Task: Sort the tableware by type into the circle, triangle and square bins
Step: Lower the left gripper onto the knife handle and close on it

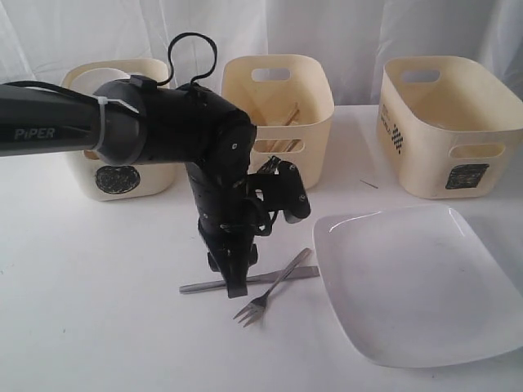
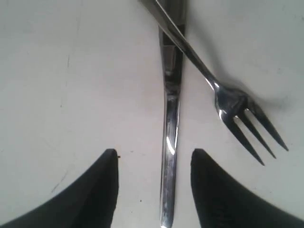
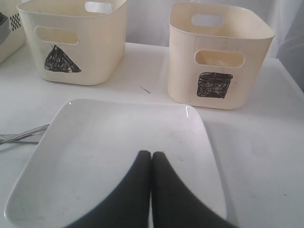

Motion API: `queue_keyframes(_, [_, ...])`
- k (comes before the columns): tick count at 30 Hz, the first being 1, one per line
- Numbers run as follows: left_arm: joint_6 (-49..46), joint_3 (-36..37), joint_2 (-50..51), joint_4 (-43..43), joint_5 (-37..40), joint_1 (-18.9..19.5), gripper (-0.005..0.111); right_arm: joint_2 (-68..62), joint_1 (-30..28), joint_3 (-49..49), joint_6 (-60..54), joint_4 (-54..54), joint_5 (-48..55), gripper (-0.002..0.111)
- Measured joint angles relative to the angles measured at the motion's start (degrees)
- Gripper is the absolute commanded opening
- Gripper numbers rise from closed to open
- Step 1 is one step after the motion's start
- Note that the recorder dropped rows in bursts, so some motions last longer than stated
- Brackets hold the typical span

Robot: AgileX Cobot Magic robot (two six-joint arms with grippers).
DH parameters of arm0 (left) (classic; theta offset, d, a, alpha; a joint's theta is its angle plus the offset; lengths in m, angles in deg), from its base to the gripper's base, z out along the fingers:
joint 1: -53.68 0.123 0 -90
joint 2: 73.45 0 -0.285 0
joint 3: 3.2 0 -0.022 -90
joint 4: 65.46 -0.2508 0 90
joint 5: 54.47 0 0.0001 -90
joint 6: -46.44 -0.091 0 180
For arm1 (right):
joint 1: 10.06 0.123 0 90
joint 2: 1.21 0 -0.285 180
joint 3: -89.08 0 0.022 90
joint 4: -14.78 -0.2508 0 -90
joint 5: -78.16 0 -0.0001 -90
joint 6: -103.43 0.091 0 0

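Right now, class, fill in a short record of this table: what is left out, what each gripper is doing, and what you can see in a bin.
Left out: knife, fork lying across it, square white plate
Left gripper: open, jaws either side of the knife
Right gripper: shut, over the plate
Triangle bin: chopsticks inside

The fork (image 1: 275, 287) lies across the knife (image 1: 200, 287), just left of the plate (image 1: 417, 282). Behind them stand the circle bin (image 1: 82, 175), triangle bin (image 1: 310, 131) and square bin (image 1: 425, 167), left to right.
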Motion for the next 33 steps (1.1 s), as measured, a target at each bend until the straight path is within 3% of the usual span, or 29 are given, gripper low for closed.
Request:
queue_keyframes(5, [-2.67,0.00,0.00,5.51,0.00,0.99,0.052,0.00,0.00,0.00,0.00,0.00,0.00,0.000])
queue_keyframes(14, [-14.18,0.57,0.00,20.64,0.48,7.33,0.052,0.00,0.00,0.00,0.00,0.00,0.00,0.000])
queue_keyframes(22, [-15.12,5.44,1.97,18.98,-1.65,7.47,0.052,0.00,0.00,0.00,0.00,0.00,0.00,0.000])
queue_keyframes(33, [-15.12,5.67,1.97,14.41,-4.13,7.95,0.052,0.00,0.00,0.00,0.00,0.00,0.00,0.000])
